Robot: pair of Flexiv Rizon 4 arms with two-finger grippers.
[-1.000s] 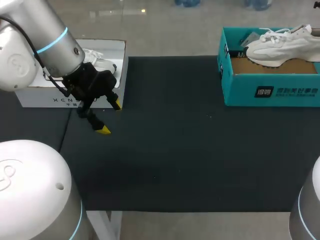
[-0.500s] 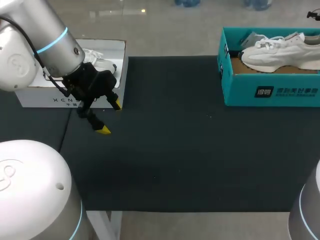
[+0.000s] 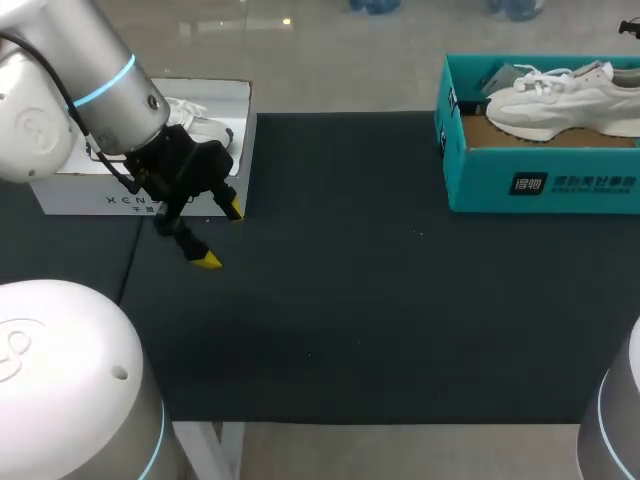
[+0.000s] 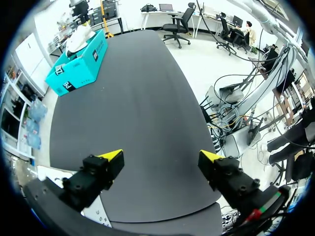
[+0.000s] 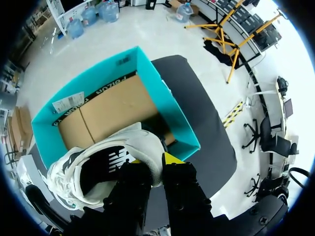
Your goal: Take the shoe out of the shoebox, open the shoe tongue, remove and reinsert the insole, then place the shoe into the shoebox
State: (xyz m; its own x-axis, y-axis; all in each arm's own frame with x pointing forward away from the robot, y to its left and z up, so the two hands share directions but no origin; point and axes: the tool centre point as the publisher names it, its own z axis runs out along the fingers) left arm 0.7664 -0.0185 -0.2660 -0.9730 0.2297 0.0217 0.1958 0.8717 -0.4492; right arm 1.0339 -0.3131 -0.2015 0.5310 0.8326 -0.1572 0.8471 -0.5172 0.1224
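Yellow-tipped right gripper (image 5: 156, 164) clamped on heel collar of white shoe (image 5: 93, 169): one finger inside opening, other outside. Shoe over open teal shoebox (image 5: 170, 105), brown cardboard floor showing ahead of gripper. Head view: shoe within box outline, toe toward table middle; whether sole touches box floor, cannot tell. Left gripper (image 4: 161, 157) spread wide, nothing held, above black mat (image 3: 350, 300), just beside white box (image 3: 150, 200) holding second shoe (image 3: 200, 125).
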